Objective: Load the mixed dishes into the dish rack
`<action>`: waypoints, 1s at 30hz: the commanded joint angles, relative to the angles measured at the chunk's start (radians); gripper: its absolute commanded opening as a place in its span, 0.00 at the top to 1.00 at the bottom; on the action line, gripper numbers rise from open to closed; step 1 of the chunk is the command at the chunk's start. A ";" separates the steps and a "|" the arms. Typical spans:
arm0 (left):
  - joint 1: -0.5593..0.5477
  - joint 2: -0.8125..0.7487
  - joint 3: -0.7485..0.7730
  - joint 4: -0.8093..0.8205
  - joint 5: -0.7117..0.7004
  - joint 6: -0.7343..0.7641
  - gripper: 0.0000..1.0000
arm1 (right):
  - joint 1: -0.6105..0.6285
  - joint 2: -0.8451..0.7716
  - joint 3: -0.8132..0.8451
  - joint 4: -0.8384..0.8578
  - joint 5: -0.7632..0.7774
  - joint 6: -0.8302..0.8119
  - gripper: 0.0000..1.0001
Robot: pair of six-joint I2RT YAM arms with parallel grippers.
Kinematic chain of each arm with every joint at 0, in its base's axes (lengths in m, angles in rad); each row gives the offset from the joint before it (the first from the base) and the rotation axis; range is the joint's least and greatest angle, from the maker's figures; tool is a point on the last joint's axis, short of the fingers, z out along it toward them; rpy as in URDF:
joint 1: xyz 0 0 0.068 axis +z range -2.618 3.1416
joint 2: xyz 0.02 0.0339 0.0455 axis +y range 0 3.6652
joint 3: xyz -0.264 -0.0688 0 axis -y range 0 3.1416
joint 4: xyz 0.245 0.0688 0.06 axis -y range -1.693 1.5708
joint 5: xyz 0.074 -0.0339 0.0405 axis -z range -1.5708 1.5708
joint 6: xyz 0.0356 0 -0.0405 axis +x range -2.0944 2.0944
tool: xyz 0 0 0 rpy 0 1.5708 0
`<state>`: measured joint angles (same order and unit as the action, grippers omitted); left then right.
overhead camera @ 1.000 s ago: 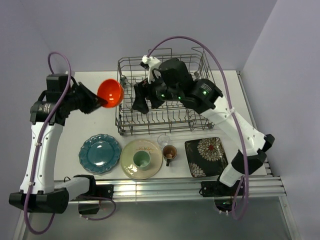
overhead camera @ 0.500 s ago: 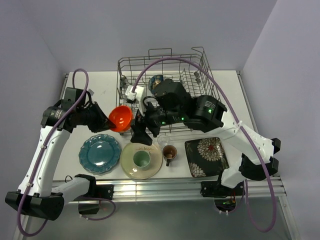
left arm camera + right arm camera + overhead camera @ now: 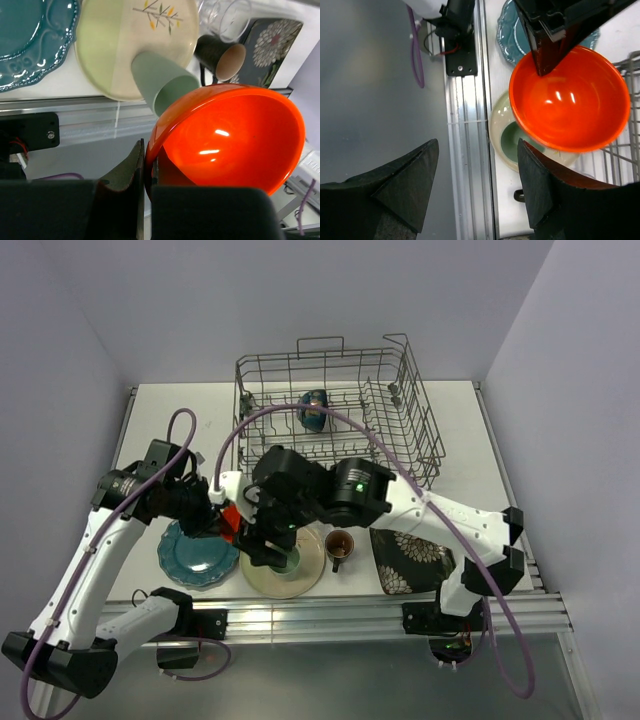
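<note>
The left pincer (image 3: pixel 147 167), pinching the rim of the red-orange bowl (image 3: pixel 227 137), has moved it away from the dish rack (image 3: pixel 415 430) down near the cream round plate (image 3: pixel 125 45), maybe to hand it to the wide, empty right pincer (image 3: pixel 477 147).

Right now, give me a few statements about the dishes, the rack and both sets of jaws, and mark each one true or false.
1. The left jaws grip the red bowl by its rim. True.
2. The rack holds no dishes. False: a dark bowl sits in it.
3. The green cup stands on the cream plate. True.
4. The right jaws are shut on the mug. False: they stand open and hold nothing; the mug sits on the table.
5. The teal plate lies on the table. True.
</note>
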<state>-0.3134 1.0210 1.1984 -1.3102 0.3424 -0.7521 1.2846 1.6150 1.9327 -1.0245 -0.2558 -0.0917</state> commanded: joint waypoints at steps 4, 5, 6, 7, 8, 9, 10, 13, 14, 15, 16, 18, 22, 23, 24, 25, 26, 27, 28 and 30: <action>-0.019 -0.084 -0.071 -0.034 0.044 0.017 1.00 | 0.070 0.085 0.038 -0.023 0.073 -0.029 0.29; -0.021 -0.091 -0.075 -0.038 0.049 0.017 1.00 | 0.076 0.103 0.043 -0.026 0.079 -0.031 0.29; -0.023 -0.098 -0.080 -0.044 0.049 0.019 1.00 | 0.082 0.111 0.045 -0.025 0.101 -0.031 0.29; -0.024 -0.110 -0.083 -0.053 0.047 0.022 1.00 | 0.094 0.117 0.045 -0.025 0.110 -0.031 0.29; -0.024 -0.119 -0.086 -0.064 0.047 0.026 1.00 | 0.099 0.132 0.046 -0.026 0.116 -0.032 0.29; -0.024 -0.127 -0.091 -0.067 0.058 0.027 1.00 | 0.102 0.140 0.049 -0.028 0.122 -0.033 0.29; -0.026 -0.145 -0.106 -0.067 0.067 0.025 1.00 | 0.107 0.146 0.051 -0.028 0.127 -0.034 0.29; -0.033 -0.176 -0.143 -0.066 0.092 0.017 1.00 | 0.122 0.174 0.071 -0.037 0.154 -0.036 0.29; -0.035 -0.183 -0.149 -0.066 0.095 0.014 1.00 | 0.131 0.184 0.074 -0.042 0.165 -0.034 0.29; -0.035 -0.190 -0.157 -0.066 0.098 0.014 1.00 | 0.136 0.187 0.075 -0.040 0.174 -0.033 0.30; -0.036 -0.200 -0.164 -0.064 0.105 0.013 1.00 | 0.139 0.189 0.074 -0.037 0.181 -0.029 0.29; -0.038 -0.209 -0.169 -0.064 0.109 0.014 1.00 | 0.159 0.204 0.086 -0.048 0.228 -0.023 0.29; -0.039 -0.226 -0.181 -0.066 0.119 0.014 1.00 | 0.179 0.223 0.107 -0.057 0.254 -0.020 0.29; -0.039 -0.226 -0.178 -0.064 0.122 0.014 1.00 | 0.180 0.235 0.107 -0.065 0.272 -0.019 0.29; -0.039 -0.226 -0.174 -0.064 0.125 0.014 1.00 | 0.185 0.238 0.101 -0.066 0.283 -0.019 0.30; -0.039 -0.225 -0.162 -0.064 0.127 0.014 1.00 | 0.186 0.244 0.086 -0.066 0.291 -0.020 0.31; -0.039 -0.225 -0.157 -0.066 0.132 0.016 1.00 | 0.191 0.246 0.081 -0.071 0.311 -0.020 0.35; -0.039 -0.222 -0.145 -0.067 0.135 0.017 1.00 | 0.193 0.249 0.075 -0.072 0.319 -0.020 0.38; -0.041 -0.220 -0.140 -0.067 0.135 0.019 1.00 | 0.199 0.247 0.068 -0.072 0.323 -0.022 0.41; -0.041 -0.214 -0.134 -0.067 0.138 0.025 1.00 | 0.209 0.246 0.055 -0.074 0.352 -0.026 0.47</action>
<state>-0.3527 0.8089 1.0157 -1.3674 0.4343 -0.7403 1.4765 1.8587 1.9842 -1.0775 0.0334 -0.1116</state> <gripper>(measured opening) 0.075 0.552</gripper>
